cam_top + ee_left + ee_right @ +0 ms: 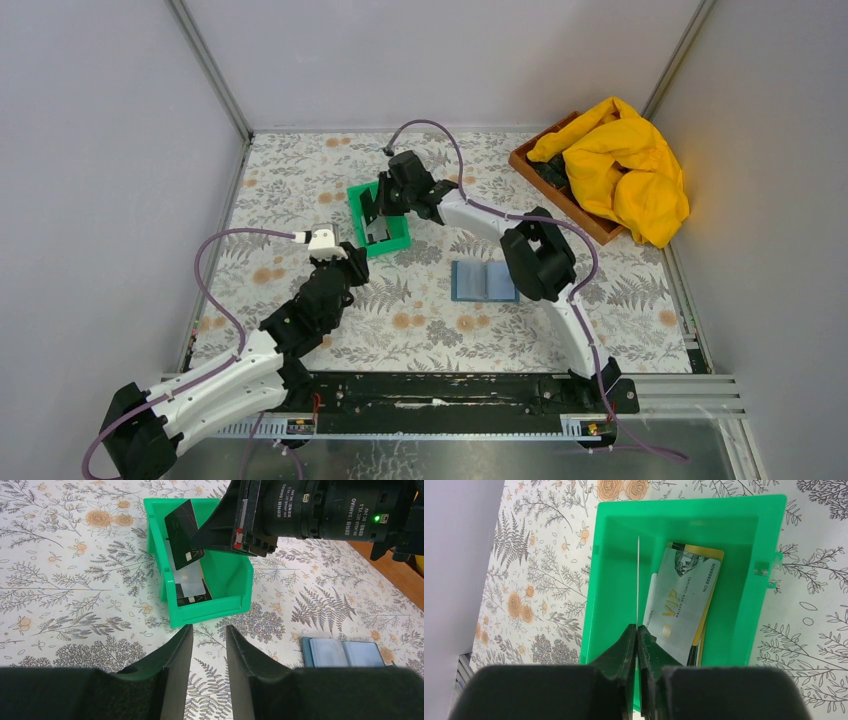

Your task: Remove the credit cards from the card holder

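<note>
Right end effector (pixel 637 630) clamped on a dark card (pixel 184 535) held edge-up over the green tray (pixel 684 501) – other cards (pixel 676 600) lying inside, left end effector (pixel 206 632) open near the tray, holder (pixel 485 281) spread open on the desk (pixel 300 180)

Left arm (pixel 300 315) toward 1 o'clock, left gripper (pixel 206 630) parted, right arm (pixel 540 262) toward 10 o'clock, right gripper (pixel 637 630) pinching credit card (pixel 638 580)

A robotics lab test cell: plain grey panel walls (pixel 100 150) framed by aluminium posts (pixel 212 72) box in a counter (pixel 300 170) with a fern-and-flower print. The cabled left arm (pixel 215 390) and right arm (pixel 575 330) are bolted to a black rail (pixel 440 392).
</note>
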`<action>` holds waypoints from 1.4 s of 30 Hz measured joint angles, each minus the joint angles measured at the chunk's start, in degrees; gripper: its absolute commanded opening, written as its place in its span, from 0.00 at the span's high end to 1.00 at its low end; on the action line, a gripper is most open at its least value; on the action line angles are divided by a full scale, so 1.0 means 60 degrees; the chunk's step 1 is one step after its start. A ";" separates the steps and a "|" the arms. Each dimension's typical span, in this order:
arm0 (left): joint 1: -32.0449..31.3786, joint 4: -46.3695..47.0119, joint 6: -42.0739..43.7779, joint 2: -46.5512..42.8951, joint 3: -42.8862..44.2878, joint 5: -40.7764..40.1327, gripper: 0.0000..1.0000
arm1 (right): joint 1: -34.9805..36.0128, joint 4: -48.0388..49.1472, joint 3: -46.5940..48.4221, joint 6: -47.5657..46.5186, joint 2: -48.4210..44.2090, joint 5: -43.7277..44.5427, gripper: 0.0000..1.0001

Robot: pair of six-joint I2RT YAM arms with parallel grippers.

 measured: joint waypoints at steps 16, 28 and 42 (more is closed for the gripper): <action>0.0000 0.0004 -0.0098 -0.0080 0.0000 0.0007 0.58 | 0.0149 -0.0168 -0.0922 -0.0444 -0.0590 0.0976 0.57; 0.0000 0.0233 0.0040 0.0266 -0.0004 0.0816 0.59 | 0.0379 0.1894 -0.5865 -0.1333 -0.6098 0.1854 0.56; -0.1632 0.1406 0.0149 0.5475 0.2776 0.2448 0.99 | 0.0379 0.0506 -0.9639 -0.2484 -0.8364 0.4513 0.97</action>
